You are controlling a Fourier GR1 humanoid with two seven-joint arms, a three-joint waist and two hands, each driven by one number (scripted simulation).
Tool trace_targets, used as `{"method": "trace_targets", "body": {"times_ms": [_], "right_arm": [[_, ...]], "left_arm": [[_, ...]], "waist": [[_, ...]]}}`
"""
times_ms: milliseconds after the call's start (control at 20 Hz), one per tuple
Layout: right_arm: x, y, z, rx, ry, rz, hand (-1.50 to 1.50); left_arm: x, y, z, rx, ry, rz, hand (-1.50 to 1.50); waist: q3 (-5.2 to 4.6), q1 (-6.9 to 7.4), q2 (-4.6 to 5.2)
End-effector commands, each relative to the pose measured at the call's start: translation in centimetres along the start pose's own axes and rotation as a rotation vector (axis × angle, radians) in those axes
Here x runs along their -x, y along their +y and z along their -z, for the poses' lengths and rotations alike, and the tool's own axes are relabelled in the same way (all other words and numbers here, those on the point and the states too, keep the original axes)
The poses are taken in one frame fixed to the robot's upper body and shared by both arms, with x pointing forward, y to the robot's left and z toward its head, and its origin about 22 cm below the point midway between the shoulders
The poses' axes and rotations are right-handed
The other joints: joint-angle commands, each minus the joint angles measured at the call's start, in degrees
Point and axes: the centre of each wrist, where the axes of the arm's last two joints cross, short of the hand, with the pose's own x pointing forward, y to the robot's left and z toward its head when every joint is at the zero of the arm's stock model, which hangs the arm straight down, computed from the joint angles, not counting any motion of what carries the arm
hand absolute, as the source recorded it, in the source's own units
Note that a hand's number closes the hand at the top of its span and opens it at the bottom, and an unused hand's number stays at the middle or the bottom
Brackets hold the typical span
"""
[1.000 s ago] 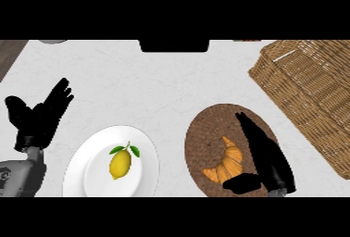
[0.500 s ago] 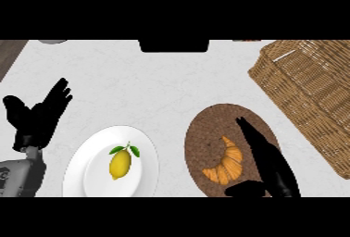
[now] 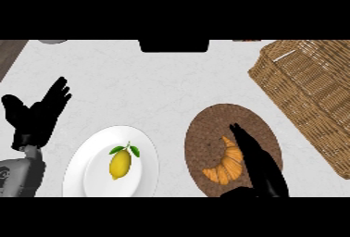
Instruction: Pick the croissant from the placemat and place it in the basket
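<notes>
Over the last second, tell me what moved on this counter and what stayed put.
The right hand slid back toward the view's lower edge, along the right side of the croissant, fingers straight, taking hold of nothing. The croissant stayed on the placemat. The left hand, lemon, plate and basket are unchanged.

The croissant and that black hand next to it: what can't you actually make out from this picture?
Head view only:
- Croissant: its right edge is covered by the right hand, so contact or grip cannot be judged.
- Right hand: its base and thumb are cut off by the lower edge.
- Basket: cut off by the right edge; part of its inside is out of view.
- Placemat: partly hidden under the hand.
</notes>
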Motion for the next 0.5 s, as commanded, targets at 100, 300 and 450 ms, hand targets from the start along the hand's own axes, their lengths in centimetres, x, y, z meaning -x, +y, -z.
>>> {"method": "trace_targets", "body": {"times_ms": [100,300,450], "right_arm": [[-1.3,1.5,1.0,0.013,0.032,-0.041,-1.5],[2.0,1.9,1.8,0.008,0.024,-0.078,-1.5],[-0.5,2.8,1.9,-0.063,0.005,-0.172,1.5]], "left_arm": [[-0.8,-0.3,-1.5,0.014,0.001,-0.011,0.0],[1.0,0.4,-1.0,-0.011,0.007,-0.005,0.0],[-1.8,0.3,-0.7,-0.003,0.005,-0.007,0.0]], "waist": [[0.01,0.17,-0.04],[0.01,0.07,0.02],[0.01,0.16,-0.02]]}}
